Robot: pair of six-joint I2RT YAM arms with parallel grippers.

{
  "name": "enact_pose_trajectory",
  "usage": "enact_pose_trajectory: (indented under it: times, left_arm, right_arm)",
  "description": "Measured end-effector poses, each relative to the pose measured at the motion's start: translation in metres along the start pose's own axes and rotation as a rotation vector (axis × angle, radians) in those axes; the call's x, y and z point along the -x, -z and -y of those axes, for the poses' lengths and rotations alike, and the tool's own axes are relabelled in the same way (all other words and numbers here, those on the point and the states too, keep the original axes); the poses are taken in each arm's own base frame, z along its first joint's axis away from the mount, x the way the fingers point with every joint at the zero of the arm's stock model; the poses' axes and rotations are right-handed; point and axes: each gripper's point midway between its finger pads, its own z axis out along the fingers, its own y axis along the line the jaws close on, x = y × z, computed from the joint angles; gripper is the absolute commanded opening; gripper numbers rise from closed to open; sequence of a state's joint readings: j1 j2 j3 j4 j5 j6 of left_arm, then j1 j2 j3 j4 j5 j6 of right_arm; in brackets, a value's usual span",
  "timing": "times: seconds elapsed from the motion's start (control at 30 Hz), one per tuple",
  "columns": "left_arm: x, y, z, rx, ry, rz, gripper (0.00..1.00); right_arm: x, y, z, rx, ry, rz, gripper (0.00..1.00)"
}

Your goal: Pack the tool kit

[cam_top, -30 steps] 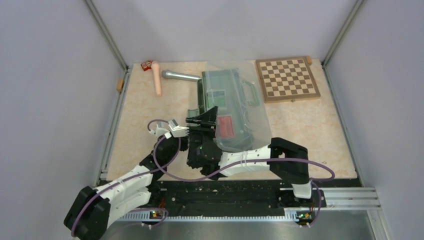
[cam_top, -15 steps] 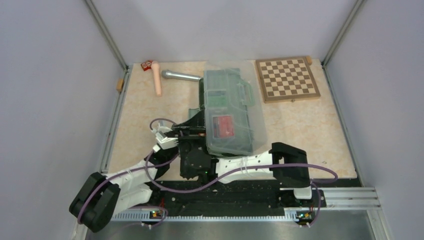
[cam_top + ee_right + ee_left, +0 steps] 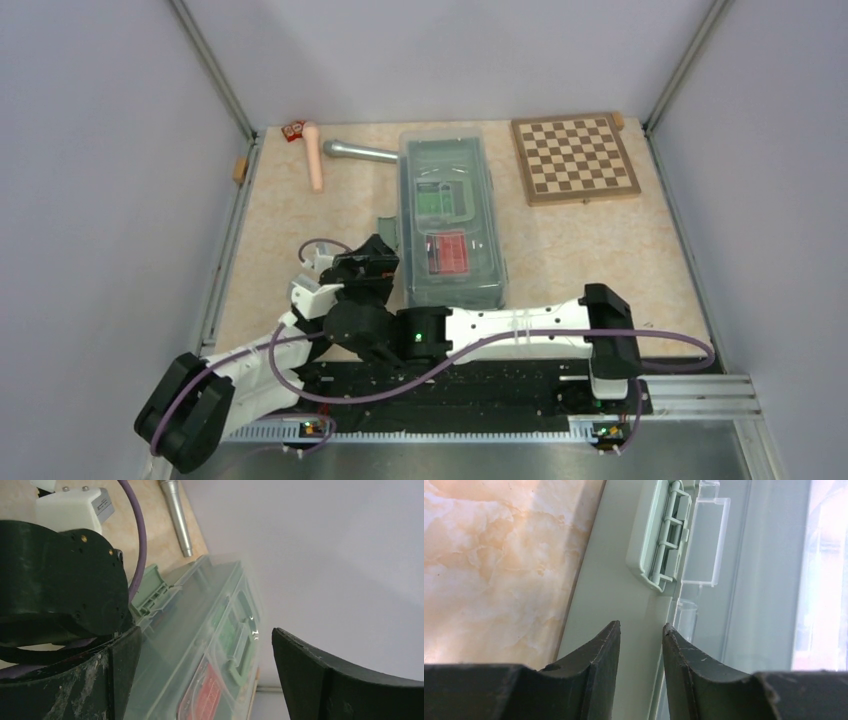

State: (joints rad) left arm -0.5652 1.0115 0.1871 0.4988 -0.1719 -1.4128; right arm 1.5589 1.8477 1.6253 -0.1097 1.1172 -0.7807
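I see the toolbox (image 3: 452, 215) lid-down, long axis running away from the bases. Left gripper (image 3: 641, 630) slightly parted, empty; right gripper (image 3: 205, 645) spread wide, empty.

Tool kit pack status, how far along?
Done: lid lies flat on the toolbox, red box and green box visible inside. In hand: nothing; right gripper open wide, left gripper slightly open beside the side latch. Left: that latch seems to stick out unfastened, so latching probably remains.
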Motion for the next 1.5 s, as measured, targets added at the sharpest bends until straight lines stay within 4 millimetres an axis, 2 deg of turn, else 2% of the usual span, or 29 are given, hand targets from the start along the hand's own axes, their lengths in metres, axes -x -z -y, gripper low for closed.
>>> enact_pose_trajectory:
  times: [0.1,0.17,0.3,0.4,0.5,0.63,0.73,0.8,0.9,1.03,1.2,1.37,1.5]
  left_arm:
    - [0.000,0.007,-0.003,0.007,-0.004,0.003,0.41]
    - [0.004,0.013,-0.006,0.019,-0.009,0.024,0.42]
    - [0.020,0.025,-0.005,0.016,-0.035,0.090,0.44]
    - [0.037,0.030,-0.006,0.018,-0.069,0.142,0.45]
    - [0.058,0.029,-0.016,0.056,-0.091,0.181,0.45]
    - [0.080,0.023,-0.028,0.122,-0.107,0.193,0.46]
    - [0.089,0.015,-0.025,0.144,-0.112,0.161,0.46]
    - [0.099,0.010,-0.018,0.137,-0.097,0.153,0.46]
    - [0.119,0.004,-0.016,0.124,-0.065,0.172,0.46]
    - [0.131,-0.010,-0.025,0.161,-0.037,0.149,0.46]
    - [0.124,-0.035,-0.034,0.183,-0.022,0.036,0.48]
    - [0.111,-0.054,-0.040,0.159,-0.004,-0.066,0.49]
    - [0.099,-0.065,-0.047,0.140,0.021,-0.131,0.49]
  right_arm:
    - [-0.012,-0.003,0.002,0.038,-0.053,-0.017,0.99]
    - [-0.024,-0.008,0.013,0.058,-0.115,-0.037,0.98]
    - [-0.059,-0.021,0.059,0.060,-0.300,-0.084,0.98]
    - [-0.096,-0.030,0.103,0.050,-0.490,-0.114,0.96]
    - [-0.137,-0.038,0.140,0.034,-0.683,-0.139,0.94]
    - [-0.187,-0.048,0.162,0.045,-0.914,-0.167,0.91]
    - [-0.216,-0.059,0.158,0.097,-1.069,-0.195,0.89]
    - [-0.230,-0.065,0.144,0.154,-1.155,-0.222,0.88]
    - [-0.243,-0.074,0.125,0.228,-1.255,-0.256,0.85]
    - [-0.254,-0.085,0.104,0.296,-1.342,-0.293,0.84]
    - [-0.259,-0.091,0.078,0.376,-1.398,-0.331,0.82]
    - [-0.264,-0.088,0.056,0.425,-1.417,-0.364,0.79]
    - [-0.264,-0.090,0.053,0.432,-1.432,-0.357,0.78]
